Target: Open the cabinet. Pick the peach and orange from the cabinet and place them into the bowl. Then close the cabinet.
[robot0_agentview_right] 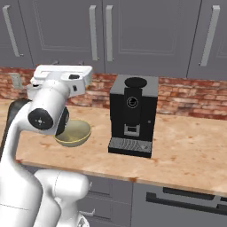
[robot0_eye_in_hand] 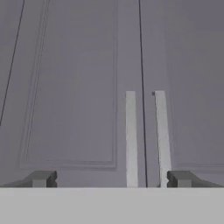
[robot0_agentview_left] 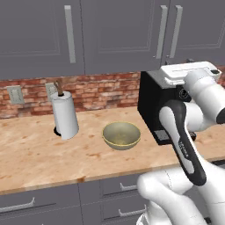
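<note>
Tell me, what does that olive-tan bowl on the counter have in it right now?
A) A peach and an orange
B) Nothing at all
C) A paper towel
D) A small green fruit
B: the bowl shows only its bare yellowish inside, and both doors of the cabinet are shut, seen past the wide-open gripper.

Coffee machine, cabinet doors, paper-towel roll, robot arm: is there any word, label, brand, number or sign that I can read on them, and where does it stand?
No readable text anywhere.
Black box-shaped coffee machine: a small round emblem on its front, too small to read.
Grey recessed-panel cabinet doors with pale vertical bar handles: plain, no lettering.
White paper-towel roll: blank.
Dark strip on the white robot arm: faint marks, too blurred to read.
</note>
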You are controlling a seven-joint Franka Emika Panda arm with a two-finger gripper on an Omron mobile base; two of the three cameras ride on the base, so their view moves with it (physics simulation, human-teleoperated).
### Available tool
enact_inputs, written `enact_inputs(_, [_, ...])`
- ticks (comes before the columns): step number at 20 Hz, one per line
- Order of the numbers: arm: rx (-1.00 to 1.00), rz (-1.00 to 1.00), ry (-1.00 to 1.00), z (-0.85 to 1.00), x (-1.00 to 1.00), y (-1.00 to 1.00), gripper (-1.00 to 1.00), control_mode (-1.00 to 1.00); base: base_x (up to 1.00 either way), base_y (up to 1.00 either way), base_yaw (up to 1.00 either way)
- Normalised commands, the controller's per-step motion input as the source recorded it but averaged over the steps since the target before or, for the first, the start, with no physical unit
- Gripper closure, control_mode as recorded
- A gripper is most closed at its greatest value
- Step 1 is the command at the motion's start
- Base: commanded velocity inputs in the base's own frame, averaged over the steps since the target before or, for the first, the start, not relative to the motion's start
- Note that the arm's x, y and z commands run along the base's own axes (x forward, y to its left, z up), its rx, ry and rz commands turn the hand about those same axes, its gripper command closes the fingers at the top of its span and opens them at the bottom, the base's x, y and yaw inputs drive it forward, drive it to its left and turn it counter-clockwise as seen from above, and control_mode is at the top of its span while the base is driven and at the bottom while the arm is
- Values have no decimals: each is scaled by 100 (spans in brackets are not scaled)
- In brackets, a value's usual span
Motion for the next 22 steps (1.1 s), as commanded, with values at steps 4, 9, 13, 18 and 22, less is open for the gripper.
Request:
enact_inputs(4, [0,0,0,0,80,-8,-100,-100,0,0,0])
enact_inputs(9, [0,0,0,0,89,-1,-100,-100,0,0,0])
enact_inputs(13, [0,0,1,0,99,-10,-100,-100,0,0,0])
enact_inputs(18, [3,0,0,6,85,-36,-100,-100,0,0,0])
enact_inputs(22, [0,0,3,1,74,-14,-100,-100,0,0,0])
